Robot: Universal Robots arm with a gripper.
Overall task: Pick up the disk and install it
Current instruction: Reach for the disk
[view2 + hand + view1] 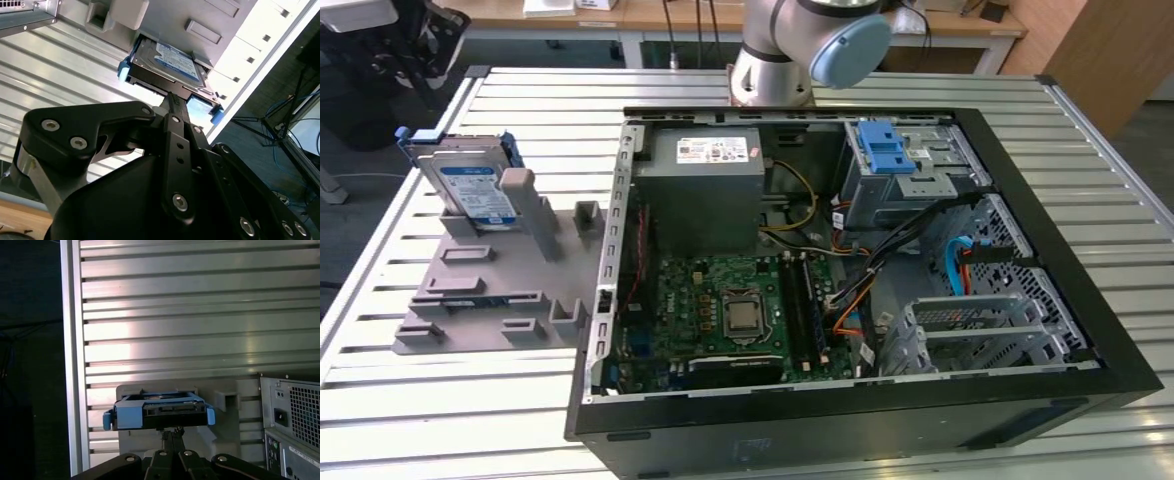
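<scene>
The disk [467, 187] is standing in the grey holder [491, 272] near the bench's [440, 405] edge. The gripper [171, 101] is hovering closed, gripping nothing.

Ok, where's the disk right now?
On the exterior view's left, the disk stands propped upright in the grey fixture on the slatted table, outside the open computer case.

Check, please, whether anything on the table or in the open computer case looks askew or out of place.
Nothing stands out: the disk sits in its slot on the grey fixture at the exterior view's left, beside the open computer case.
</scene>
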